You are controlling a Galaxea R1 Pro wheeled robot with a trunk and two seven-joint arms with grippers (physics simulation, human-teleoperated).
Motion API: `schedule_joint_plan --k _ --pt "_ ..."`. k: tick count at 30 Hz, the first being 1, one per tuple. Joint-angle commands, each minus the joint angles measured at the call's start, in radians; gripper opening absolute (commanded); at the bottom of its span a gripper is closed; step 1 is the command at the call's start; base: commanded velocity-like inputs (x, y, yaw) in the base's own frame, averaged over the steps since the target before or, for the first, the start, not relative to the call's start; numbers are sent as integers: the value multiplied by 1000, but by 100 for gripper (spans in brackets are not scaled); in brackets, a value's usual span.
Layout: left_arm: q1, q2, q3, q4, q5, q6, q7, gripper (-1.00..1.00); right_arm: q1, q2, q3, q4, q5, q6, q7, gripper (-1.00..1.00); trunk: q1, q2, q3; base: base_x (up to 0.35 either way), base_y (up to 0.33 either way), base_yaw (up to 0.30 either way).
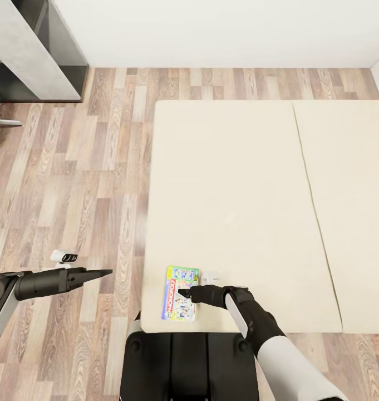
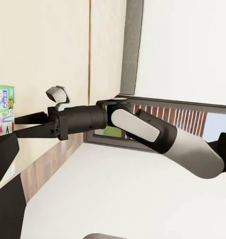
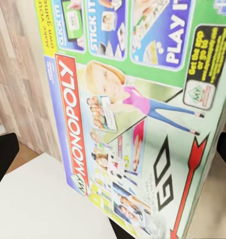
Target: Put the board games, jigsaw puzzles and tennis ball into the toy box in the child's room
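Right now my right gripper hovers over the Monopoly board game lying flat at the bed's near edge, jaws' gap can't tell, while my left gripper hangs w/ jaws wide open above the wood floor beside it.

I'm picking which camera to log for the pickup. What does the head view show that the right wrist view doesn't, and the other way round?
Head view alone: much of the bed, wood floor, left hand hanging over the floor, and right hand at the Monopoly box. Right wrist view alone: readable print, "MY MONOPOLY", "GO", "PLAY IT". Both: the box lying on the bed near its edge.
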Motion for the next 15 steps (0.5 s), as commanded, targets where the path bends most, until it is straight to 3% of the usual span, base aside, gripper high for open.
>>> schedule_joint_plan --k 1,15 --pt "0 0 0 0 0 11 -4 100 0 0 1 -1 -10 8 -3 100 1 -2 -1 0 110 0" --pt "0 2 0 0 0 11 -4 100 0 0 1 -1 -10 8 -3 100 1 -2 -1 0 96 0"
